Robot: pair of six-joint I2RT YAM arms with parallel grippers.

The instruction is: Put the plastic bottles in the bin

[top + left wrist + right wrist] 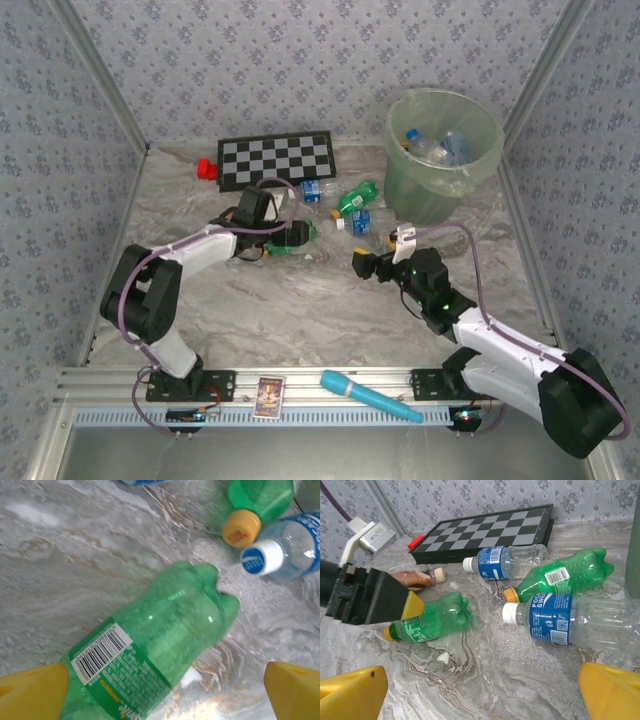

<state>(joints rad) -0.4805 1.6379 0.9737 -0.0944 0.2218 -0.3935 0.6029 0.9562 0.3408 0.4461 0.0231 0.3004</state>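
My left gripper (162,690) gapes wide, empty, astride the crushed green plastic bottle (160,635). Pinched off-centre, it could squirt away.

Lab test booth: wallpapered panels (250,60), aluminium rail (330,381)

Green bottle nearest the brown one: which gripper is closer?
Left. The left gripper hangs directly over the green bottle, open fingers on either side of it. The right gripper, also open, stands farther off to the bottle's right, well apart from it.
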